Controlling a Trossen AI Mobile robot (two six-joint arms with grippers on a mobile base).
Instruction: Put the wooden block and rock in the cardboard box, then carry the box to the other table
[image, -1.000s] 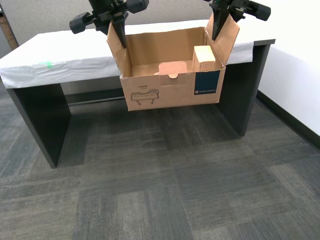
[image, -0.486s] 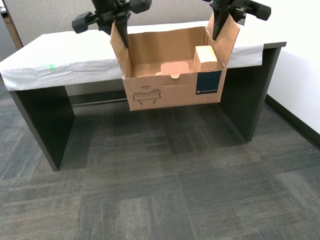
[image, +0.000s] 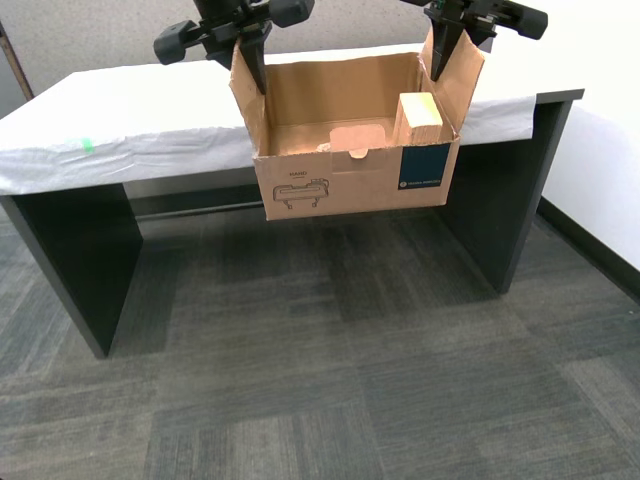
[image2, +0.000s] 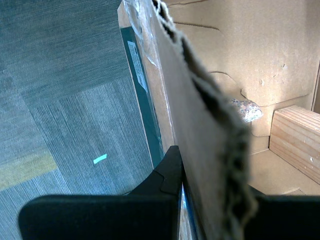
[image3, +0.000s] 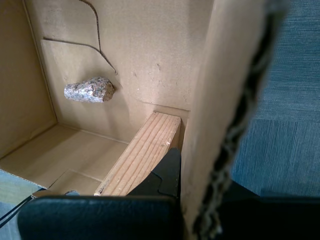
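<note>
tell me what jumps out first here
A brown corrugated cardboard box hangs before the sheet-covered table, side flaps pinched by my first gripper and my second gripper. Inside lie a pale rectangular wooden block, at the exterior view's right end, and a small speckled rock.

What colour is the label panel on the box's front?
Dark teal, on the cardboard box; the label panel shows best in the exterior view.

Cardboard box (image: 350, 185): brown, dark teal label panel, black line drawing. Inside it, pale tan wooden block (image: 420, 116), speckled beige-pink rock (image3: 90, 90). Behind box, counter (image: 120, 120) whitish-grey, green tape mark (image: 88, 145).
</note>
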